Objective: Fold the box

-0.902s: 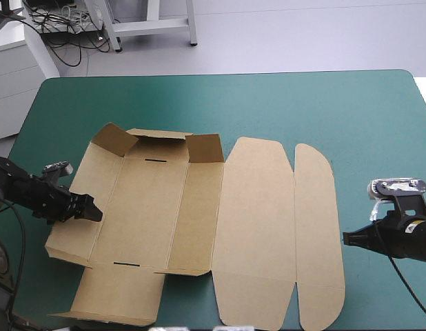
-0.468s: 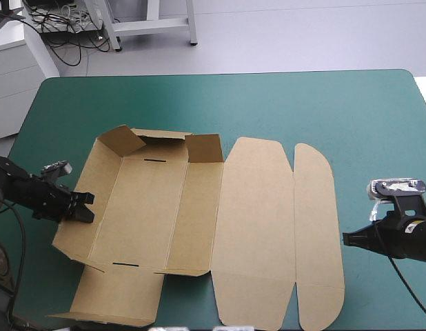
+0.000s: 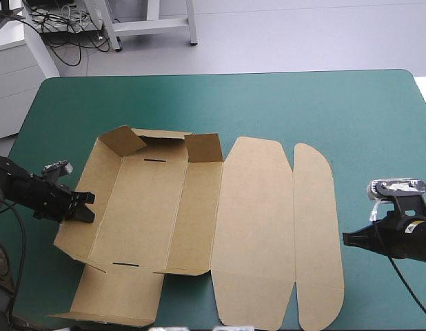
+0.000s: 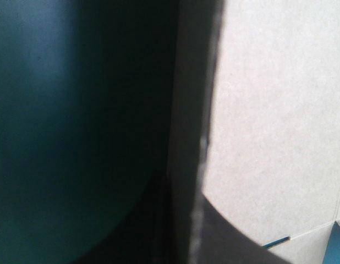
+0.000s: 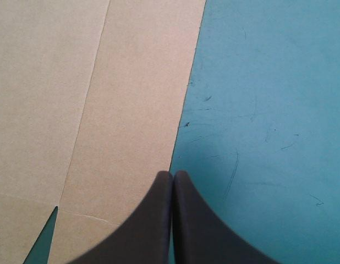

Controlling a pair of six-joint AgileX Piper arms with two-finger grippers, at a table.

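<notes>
The table (image 3: 323, 103) with its teal-green cover takes up most of the high view. The box (image 3: 254, 221) is spread over the left and middle of it, closer to the near edge than the far one. It's mostly one flat brown sheet. The wide panel and the narrow rounded strip on the right side lie flat on the cover. The left part is partly stood up: the left wall (image 3: 96, 179) tilts up off the table and the short flaps (image 3: 161, 141) at the far end lean up too.

My left end effector (image 3: 84, 207) is right at that left wall, roughly halfway along it. My left wrist view is dark and jammed up close. The box (image 4: 280, 110) has its edge running straight ahead of me, with a black finger (image 4: 236, 242) against one face. So I think I'm pinched onto the wall, nearly closed with the sheet in between.

My right end effector (image 3: 346, 238) is on the right, over bare cover just beside the outer edge of the rounded strip. Its fingers are pressed together into one point and hold nothing. In the right wrist view that point (image 5: 173, 177) sits right at the edge of the box (image 5: 104, 82).
</notes>
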